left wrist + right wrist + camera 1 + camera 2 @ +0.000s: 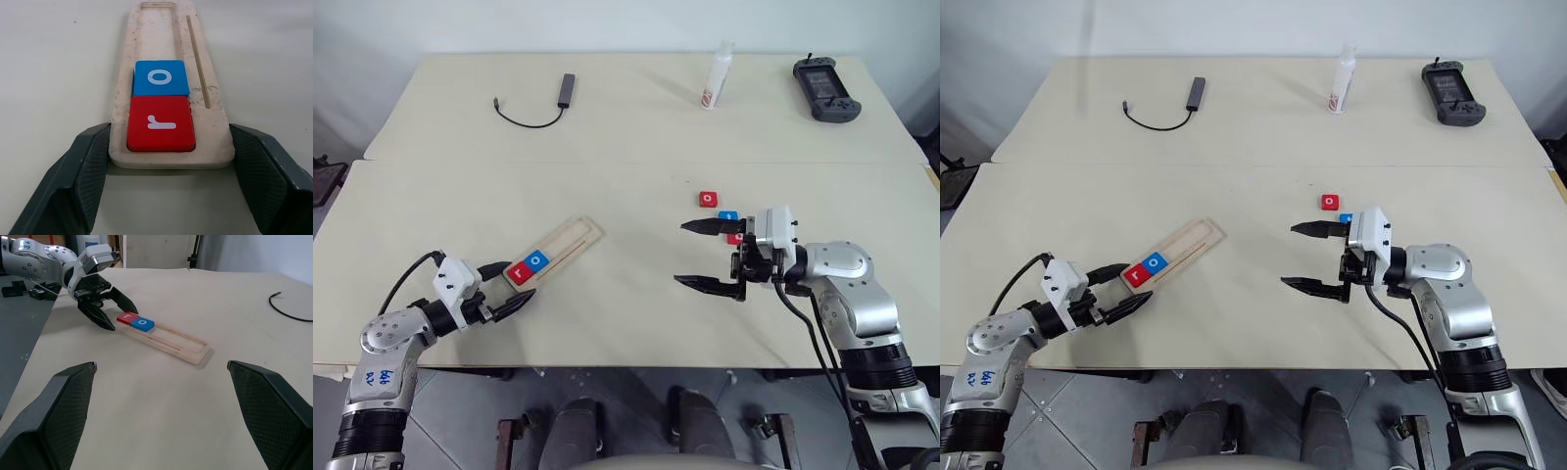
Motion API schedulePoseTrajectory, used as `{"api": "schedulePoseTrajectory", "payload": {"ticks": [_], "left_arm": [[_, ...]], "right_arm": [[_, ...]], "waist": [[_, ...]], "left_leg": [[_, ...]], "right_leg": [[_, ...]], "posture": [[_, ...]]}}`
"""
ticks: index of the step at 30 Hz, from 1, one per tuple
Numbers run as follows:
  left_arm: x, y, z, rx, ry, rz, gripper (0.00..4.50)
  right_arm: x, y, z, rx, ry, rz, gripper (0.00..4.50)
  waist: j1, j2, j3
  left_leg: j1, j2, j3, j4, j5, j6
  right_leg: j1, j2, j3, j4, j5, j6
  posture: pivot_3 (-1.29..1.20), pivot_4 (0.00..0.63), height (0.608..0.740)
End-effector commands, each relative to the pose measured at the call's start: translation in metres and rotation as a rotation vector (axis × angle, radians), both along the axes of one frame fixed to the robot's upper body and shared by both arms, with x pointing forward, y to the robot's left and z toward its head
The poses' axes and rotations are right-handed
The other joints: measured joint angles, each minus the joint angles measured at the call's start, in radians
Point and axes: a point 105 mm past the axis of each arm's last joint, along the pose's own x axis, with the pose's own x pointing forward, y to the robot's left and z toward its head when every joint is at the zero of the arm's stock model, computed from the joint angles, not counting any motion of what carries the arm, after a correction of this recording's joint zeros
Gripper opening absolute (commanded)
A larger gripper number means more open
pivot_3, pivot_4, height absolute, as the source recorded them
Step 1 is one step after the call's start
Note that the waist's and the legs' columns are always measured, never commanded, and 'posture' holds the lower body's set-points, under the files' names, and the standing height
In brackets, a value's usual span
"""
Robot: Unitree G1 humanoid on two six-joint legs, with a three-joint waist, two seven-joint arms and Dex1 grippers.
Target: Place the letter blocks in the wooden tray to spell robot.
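Counter's far edge: cable [530,113], bottle [717,76], controller [825,88]; both grippers [506,286] [708,255] agape, empty, left straddling tray [563,245] end.

rough pale-wood tray [217,132], glossy blocks [160,122]

I see even, bright, diffuse lighting from above across the pale desk [626,108], with no glare on its matt surface and only soft, short shadows under the right tool [707,257] and beside the wooden tray [570,240]. My head views are sharp at centre and bow slightly toward the edges. In my left wrist view the red letter block [160,123] is crisp, while the near fingers [83,181] and the tray's far end read softer.
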Motion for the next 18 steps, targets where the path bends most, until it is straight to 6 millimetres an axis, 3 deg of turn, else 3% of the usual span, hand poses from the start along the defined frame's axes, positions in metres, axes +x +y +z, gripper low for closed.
{"api": "schedulePoseTrajectory", "payload": {"ticks": [1,8,13,18], "left_arm": [[-0.004,-0.028,0.002,0.030,-0.026,-0.166,3.39],[0.006,-0.083,0.019,0.110,-0.102,-0.464,3.39],[0.017,-0.116,0.014,0.168,-0.093,-0.623,3.39],[0.027,-0.128,0.008,0.190,-0.074,-0.684,3.39]], "right_arm": [[-0.006,-0.012,0.015,-0.004,-0.056,-0.023,4.50],[-0.021,-0.043,0.019,-0.062,-0.050,-0.099,4.50],[-0.037,-0.068,0.013,-0.101,-0.006,-0.206,4.50],[-0.048,-0.080,0.004,-0.106,0.031,-0.285,4.50]], "waist": [[0.005,0.000,0.000],[0.023,-0.001,0.001],[0.026,-0.002,0.001],[0.023,-0.004,0.002]], "left_leg": [[0.000,0.000,0.000,0.000,0.000,0.000],[-0.002,-0.001,0.000,0.000,0.000,0.001],[-0.002,-0.001,0.001,0.000,0.000,0.001],[-0.002,-0.001,0.001,0.001,0.000,0.001]], "right_leg": [[0.000,0.000,0.000,0.000,0.000,0.000],[-0.001,0.000,-0.001,-0.001,0.000,0.000],[0.000,0.000,-0.001,-0.001,0.000,0.000],[0.000,0.000,-0.001,-0.002,0.000,0.001]], "posture": [[0.00,0.150,0.740],[0.00,0.150,0.740],[0.00,0.150,0.740],[0.00,0.150,0.740]]}}
